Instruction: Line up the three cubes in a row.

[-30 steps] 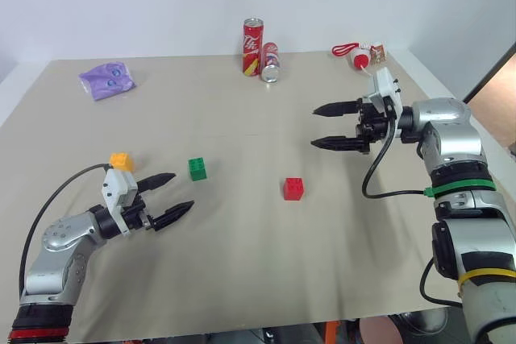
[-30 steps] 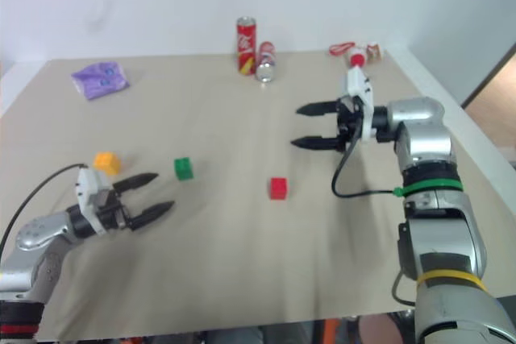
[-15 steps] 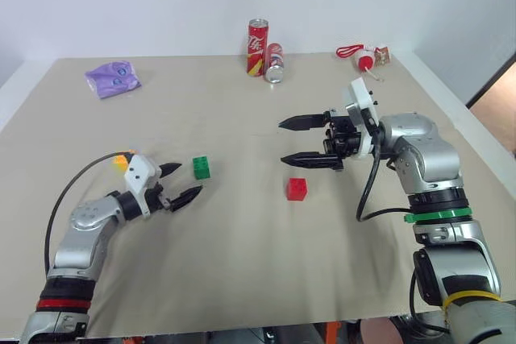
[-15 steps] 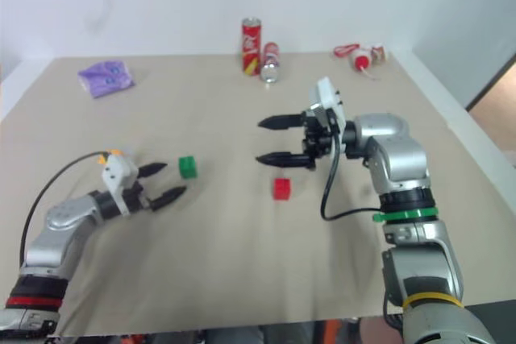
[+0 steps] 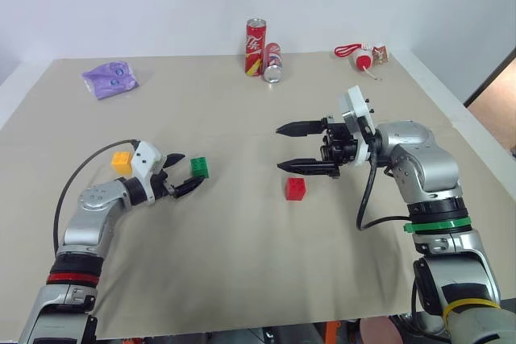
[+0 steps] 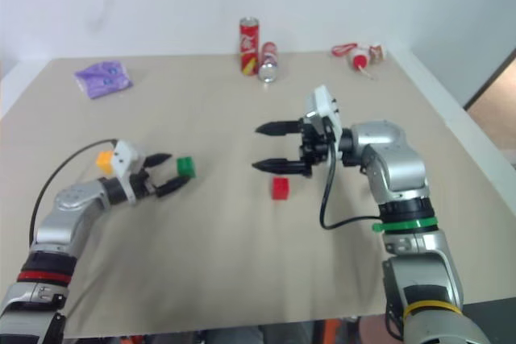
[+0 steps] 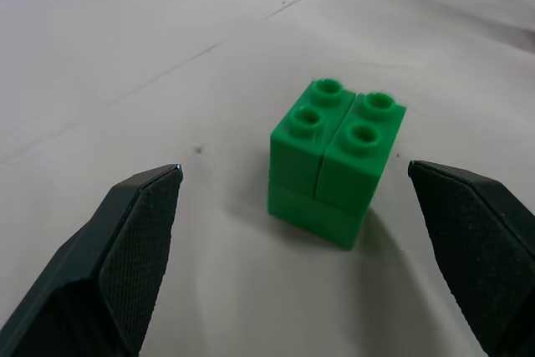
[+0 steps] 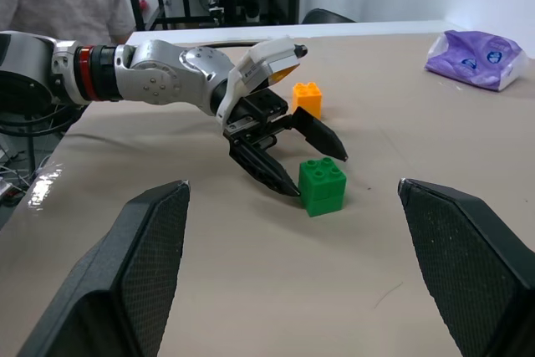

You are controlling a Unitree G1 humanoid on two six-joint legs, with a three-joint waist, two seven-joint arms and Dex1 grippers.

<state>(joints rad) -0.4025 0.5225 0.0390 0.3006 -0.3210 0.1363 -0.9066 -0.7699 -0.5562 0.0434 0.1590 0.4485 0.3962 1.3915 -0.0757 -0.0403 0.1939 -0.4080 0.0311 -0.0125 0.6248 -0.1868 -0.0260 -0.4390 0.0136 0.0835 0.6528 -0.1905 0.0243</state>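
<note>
On the beige table (image 5: 242, 263), seen from my head, the green cube (image 5: 199, 167) is my landmark. My left gripper (image 5: 184, 173) sits just to its left, fingers spread, tips reaching toward the cube on either side without touching it. The orange-yellow cube (image 5: 121, 162) lies farther left of the green one, beside my left wrist. The red cube (image 5: 295, 188) stands well to the right of the green cube, and my right gripper (image 5: 289, 149) hangs just above and behind it, fingers spread wide and pointing toward the green cube. Far behind the green cube are two red soda cans (image 5: 262, 50), one upright and one lying down, and a purple bag (image 5: 109, 80) off to the back left.

From my left wrist, the green cube (image 7: 336, 160) stands studs up between my two spread fingers (image 7: 125, 248), clear of both.

From my right wrist, the green cube (image 8: 322, 186) has my left gripper (image 8: 313, 169) just behind it, and the orange-yellow cube (image 8: 307, 98) farther behind.
</note>
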